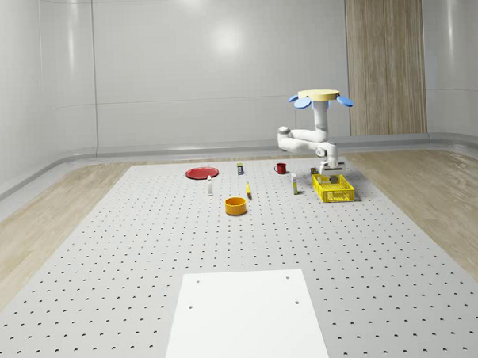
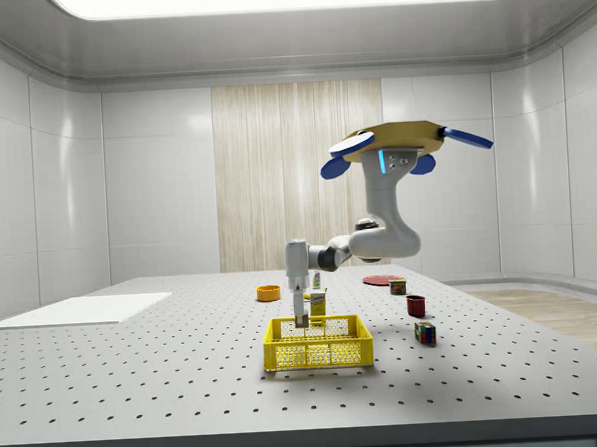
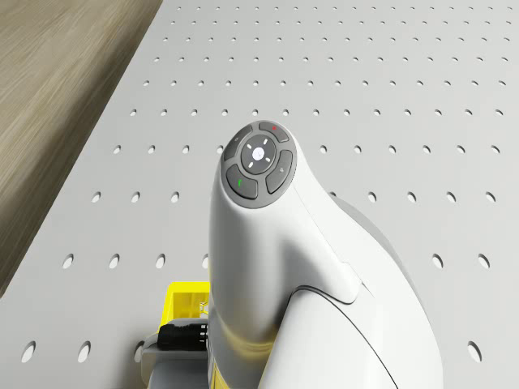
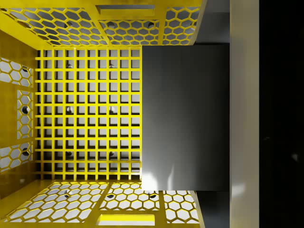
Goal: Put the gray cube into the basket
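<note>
Presently the quadrotor drone with tan body and blue rotors [image 2: 392, 143] is seen hovering above the white perforated counter [image 1: 131, 255], beside and above the yellow plastic mesh basket [image 2: 318, 345]. The white jointed arm [image 2: 365, 242] is bent down from it, and the pincer [image 2: 301, 321] is lowered just inside the basket's rim in the side view. In the wrist view, the gray cube [image 4: 185, 116] is seen pinched in the pincer, with a pale finger [image 4: 244, 114] pressed against one face; the cube is held over the grid floor of the basket, toward one wall. Whether the cube touches the floor cannot be told. Elsewhere on the counter are noted an orange round bowl [image 1: 236, 205], a flat red plate [image 1: 201, 173], a dark red mug [image 1: 280, 168], a small multicoloured cube [image 2: 424, 333] and a white flat sheet [image 1: 245, 320] near the whole-scene view's bottom edge.
</note>
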You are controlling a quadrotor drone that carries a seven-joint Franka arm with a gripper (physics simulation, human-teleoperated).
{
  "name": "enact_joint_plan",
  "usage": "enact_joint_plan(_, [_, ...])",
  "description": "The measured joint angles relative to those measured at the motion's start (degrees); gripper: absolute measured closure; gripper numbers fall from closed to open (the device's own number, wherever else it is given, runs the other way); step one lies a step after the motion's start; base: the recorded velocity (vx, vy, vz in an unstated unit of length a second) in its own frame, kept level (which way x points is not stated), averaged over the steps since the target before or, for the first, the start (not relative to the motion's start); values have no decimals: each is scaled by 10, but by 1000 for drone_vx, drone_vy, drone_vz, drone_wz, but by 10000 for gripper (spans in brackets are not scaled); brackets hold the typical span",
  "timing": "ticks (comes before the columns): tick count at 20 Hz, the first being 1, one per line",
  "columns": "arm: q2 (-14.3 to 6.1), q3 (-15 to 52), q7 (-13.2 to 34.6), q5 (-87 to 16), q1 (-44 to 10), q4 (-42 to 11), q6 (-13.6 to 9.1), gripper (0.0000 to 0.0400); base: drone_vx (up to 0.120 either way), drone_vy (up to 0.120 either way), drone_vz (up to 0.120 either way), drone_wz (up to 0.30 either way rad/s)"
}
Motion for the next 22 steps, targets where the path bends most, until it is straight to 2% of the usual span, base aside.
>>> enact_joint_plan(10, [-2, -66, 1, -61, -9, 13, 25, 150, 0, 0, 0, 0])
enact_joint_plan(17, [-7, -107, -2, -102, 23, -14, 34, 150, 0, 0, 0, 0])
enact_joint_plan(20, [-7, -118, -4, -113, 35, -23, 34, 77, 0, 0, 0, 0])
enact_joint_plan(22, [-7, -122, -5, -118, 41, -27, 34, 47, 0, 0, 0, 0])
